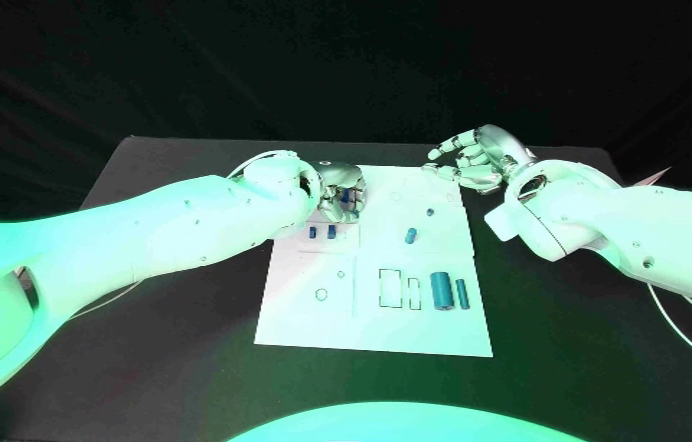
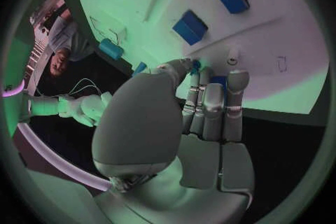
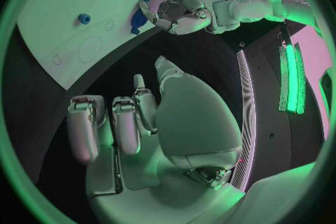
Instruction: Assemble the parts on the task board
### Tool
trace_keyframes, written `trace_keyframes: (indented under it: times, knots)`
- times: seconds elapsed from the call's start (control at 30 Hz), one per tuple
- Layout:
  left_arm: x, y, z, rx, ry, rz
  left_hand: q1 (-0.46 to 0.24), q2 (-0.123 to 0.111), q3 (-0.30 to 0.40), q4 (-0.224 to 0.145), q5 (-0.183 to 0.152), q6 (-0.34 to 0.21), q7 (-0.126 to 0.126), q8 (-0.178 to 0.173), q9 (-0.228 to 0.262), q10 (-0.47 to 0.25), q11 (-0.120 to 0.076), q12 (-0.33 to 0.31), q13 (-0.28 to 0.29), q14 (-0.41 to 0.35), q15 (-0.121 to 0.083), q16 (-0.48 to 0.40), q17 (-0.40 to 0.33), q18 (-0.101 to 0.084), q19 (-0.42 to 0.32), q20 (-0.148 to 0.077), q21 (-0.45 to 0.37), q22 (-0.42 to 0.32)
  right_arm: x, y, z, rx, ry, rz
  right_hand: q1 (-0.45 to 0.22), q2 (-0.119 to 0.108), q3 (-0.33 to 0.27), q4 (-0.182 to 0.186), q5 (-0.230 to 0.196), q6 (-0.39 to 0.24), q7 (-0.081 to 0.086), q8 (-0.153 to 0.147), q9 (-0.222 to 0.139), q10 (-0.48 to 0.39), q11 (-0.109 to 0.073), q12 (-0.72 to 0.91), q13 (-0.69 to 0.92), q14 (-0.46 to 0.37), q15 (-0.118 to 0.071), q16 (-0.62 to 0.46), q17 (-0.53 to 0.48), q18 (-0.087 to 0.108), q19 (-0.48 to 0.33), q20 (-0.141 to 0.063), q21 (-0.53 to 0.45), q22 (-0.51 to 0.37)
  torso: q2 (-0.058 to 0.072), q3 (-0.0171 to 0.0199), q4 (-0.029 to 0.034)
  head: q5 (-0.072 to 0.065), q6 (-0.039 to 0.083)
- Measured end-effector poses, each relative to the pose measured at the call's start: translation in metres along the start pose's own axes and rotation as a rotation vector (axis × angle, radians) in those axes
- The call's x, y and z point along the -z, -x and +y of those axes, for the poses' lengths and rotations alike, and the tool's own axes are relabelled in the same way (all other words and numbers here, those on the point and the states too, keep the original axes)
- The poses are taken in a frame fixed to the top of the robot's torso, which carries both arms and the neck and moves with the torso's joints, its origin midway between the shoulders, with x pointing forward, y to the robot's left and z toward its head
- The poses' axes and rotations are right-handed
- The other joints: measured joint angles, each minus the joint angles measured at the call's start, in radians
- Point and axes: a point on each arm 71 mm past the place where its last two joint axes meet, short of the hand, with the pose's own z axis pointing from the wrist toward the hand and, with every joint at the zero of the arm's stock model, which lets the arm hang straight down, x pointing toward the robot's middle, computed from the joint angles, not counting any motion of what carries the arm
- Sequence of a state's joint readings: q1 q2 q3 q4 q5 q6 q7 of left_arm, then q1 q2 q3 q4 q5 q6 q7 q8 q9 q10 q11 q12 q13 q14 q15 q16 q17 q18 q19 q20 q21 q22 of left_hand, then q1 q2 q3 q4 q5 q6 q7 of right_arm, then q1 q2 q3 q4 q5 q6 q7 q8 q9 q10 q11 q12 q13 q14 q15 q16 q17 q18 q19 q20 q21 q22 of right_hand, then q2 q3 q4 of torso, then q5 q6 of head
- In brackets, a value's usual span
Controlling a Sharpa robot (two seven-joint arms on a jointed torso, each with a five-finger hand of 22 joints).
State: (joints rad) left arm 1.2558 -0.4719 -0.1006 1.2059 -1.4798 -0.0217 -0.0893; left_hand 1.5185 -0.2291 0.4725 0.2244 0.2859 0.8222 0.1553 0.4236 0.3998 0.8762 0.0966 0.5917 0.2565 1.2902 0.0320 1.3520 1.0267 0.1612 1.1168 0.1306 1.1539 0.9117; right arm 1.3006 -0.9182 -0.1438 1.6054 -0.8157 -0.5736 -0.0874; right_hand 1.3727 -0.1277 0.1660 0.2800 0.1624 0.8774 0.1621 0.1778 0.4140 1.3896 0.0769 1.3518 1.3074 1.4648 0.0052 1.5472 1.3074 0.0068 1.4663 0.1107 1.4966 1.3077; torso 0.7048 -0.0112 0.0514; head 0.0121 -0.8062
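L hand point(image 1: 339, 190) fingers pinch small blue part point(image 2: 195, 64) over task board point(image 1: 433, 332); keep it upright, seat straight. R hand point(image 1: 473, 162) fingers spread, grasping nothing.

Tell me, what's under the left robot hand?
The left robot hand hovers over the white board's far corner. Two small blue pieces lie just beside it. Anything directly beneath its fingers is covered.
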Motion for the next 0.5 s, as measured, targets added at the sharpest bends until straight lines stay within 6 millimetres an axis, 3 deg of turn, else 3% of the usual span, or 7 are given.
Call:
trace_keyframes:
  times: [0.43, 0.5]
  knots:
    - [-0.0025, -0.0005, -0.0016, 0.001, 0.000, 0.008, 0.000, 0.000, 0.007, -0.007, 0.000, 0.011, -0.004, -0.004, -0.004, 0.011, -0.004, 0.002, 0.000, 0.011, -0.003, 0.012, 0.012, 0.000, 0.007, 0.000, 0.015, 0.016, 0.0003, -0.0001, 0.0003, -0.001, 0.001, 0.001, 0.000, 0.000, 0.003, 0.003, 0.000, 0.000, 0.000, 0.000, 0.001, 0.000, 0.000, 0.000, 0.000, 0.000, 0.000, 0.000, 0.000, 0.000, 0.000, 0.000, 0.000, 0.000, 0.000, -0.0003, -0.0001, -0.003, -0.002]
    - [-0.0028, -0.0012, -0.0023, 0.002, -0.002, 0.008, 0.000, 0.000, 0.010, -0.010, 0.000, 0.018, -0.006, -0.004, -0.005, 0.017, -0.005, 0.000, -0.001, 0.017, -0.009, 0.018, 0.019, -0.011, 0.015, -0.001, 0.022, 0.025, 0.0003, -0.0001, 0.0004, -0.001, 0.001, 0.001, 0.000, 0.000, 0.003, 0.003, 0.000, 0.000, 0.000, 0.000, 0.001, 0.000, 0.000, 0.000, 0.000, 0.000, 0.000, 0.000, 0.000, 0.000, 0.000, 0.000, 0.000, 0.000, 0.000, -0.0007, 0.0000, -0.003, -0.003]
